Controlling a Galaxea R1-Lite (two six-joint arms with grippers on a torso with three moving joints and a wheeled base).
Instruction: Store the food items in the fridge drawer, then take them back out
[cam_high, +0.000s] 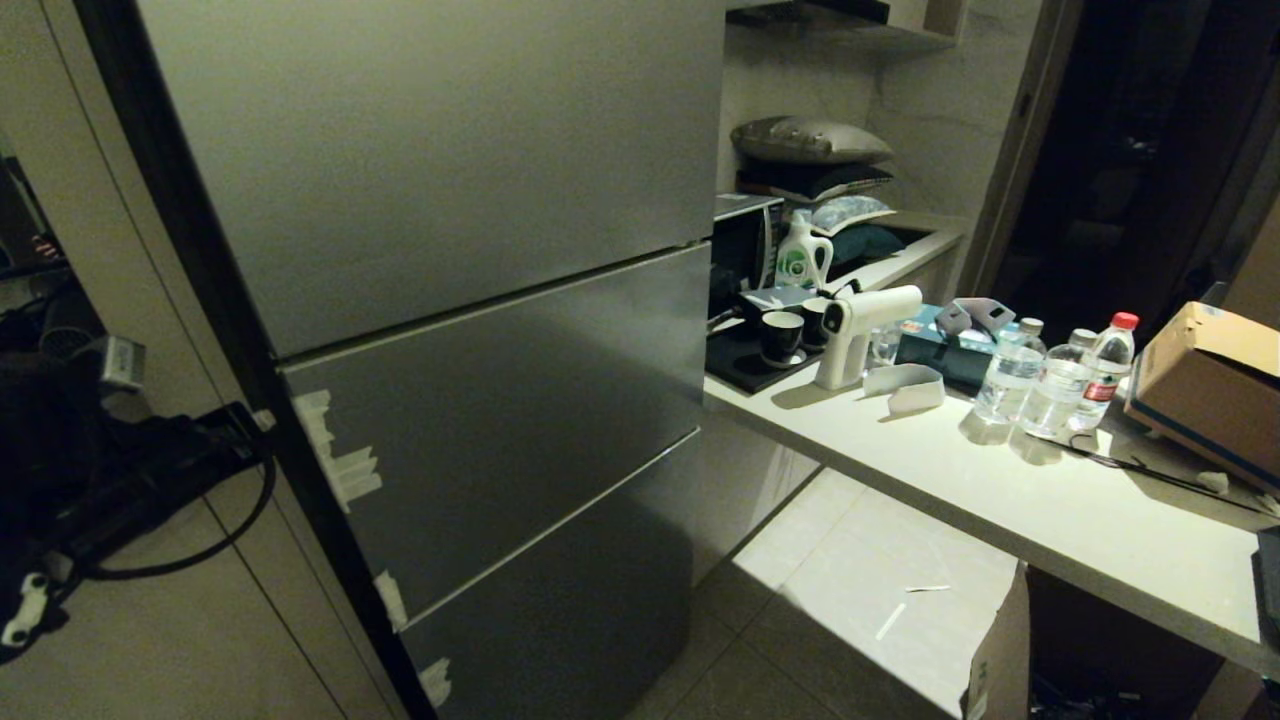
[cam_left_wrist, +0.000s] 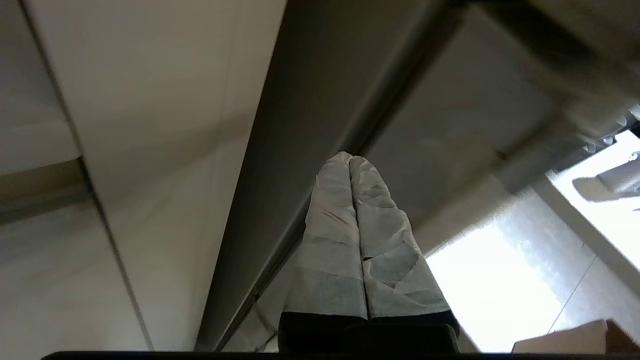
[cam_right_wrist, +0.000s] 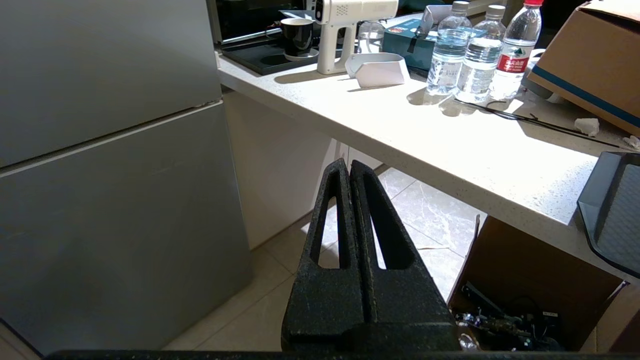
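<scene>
The grey fridge (cam_high: 450, 200) stands with all its doors shut, so the fridge drawer is hidden behind them. No food items show in any view. My left arm (cam_high: 140, 480) reaches in from the left, low beside the fridge's dark left edge. In the left wrist view the left gripper (cam_left_wrist: 351, 159) is shut with its tape-wrapped fingers (cam_left_wrist: 330, 240) pressed together and empty, pointing at the seam along the fridge's side (cam_left_wrist: 280, 150). My right gripper (cam_right_wrist: 349, 165) hangs shut and empty over the floor, in front of the fridge's lower door (cam_right_wrist: 115, 210).
A white counter (cam_high: 1000, 500) runs along the right with three water bottles (cam_high: 1050, 385), a white spray gun (cam_high: 860, 330), a black tray with cups (cam_high: 745, 365) and a cardboard box (cam_high: 1210, 390). An open carton (cam_high: 1000, 660) stands on the tiled floor (cam_high: 850, 600) under it.
</scene>
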